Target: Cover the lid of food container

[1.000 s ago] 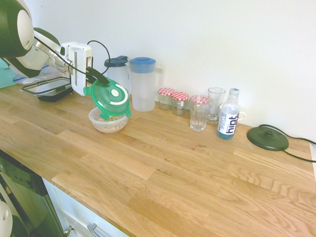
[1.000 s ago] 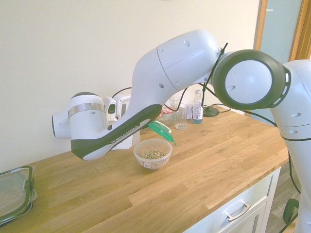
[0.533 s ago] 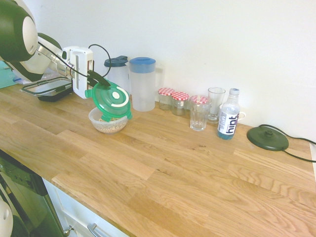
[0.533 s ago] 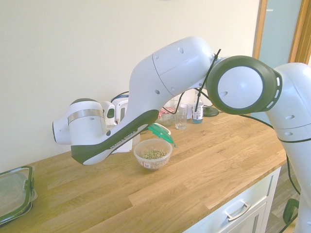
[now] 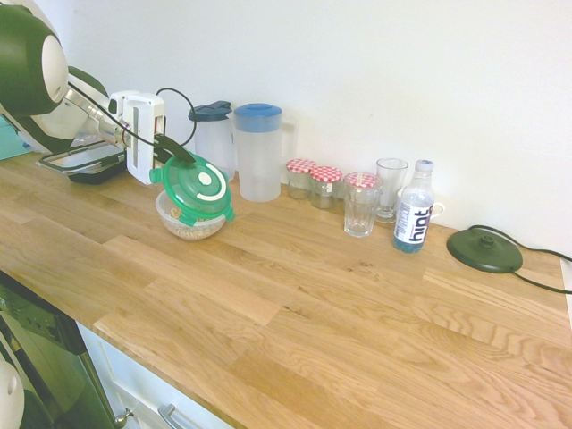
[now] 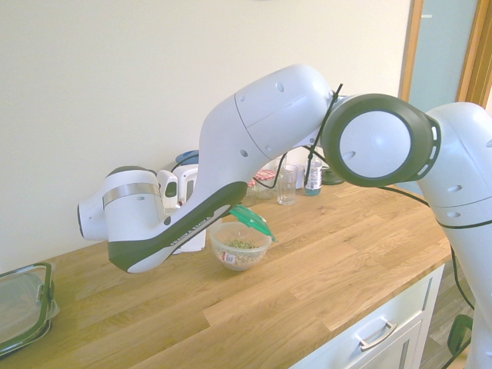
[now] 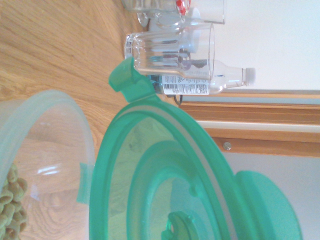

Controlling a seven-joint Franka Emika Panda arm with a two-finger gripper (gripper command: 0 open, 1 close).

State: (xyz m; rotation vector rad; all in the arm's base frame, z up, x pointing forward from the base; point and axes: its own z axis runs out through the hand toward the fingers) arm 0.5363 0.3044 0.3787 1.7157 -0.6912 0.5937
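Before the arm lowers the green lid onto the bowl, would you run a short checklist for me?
1. Pincer shut on the lid: ok.
2. Lid over the food container: ok, it overlaps the bowl in both exterior views.
3. Lid level with the rim: not ok, it hangs tilted.
4. Lid centred on the rim: cannot tell.
5. Room beside the bowl: ok, the pitcher stands apart.

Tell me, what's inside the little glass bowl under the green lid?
The food container holds beige grainy food low in the glass. The lid, gripped by the pincer, tilts above it, hiding most of the food in the first exterior view.
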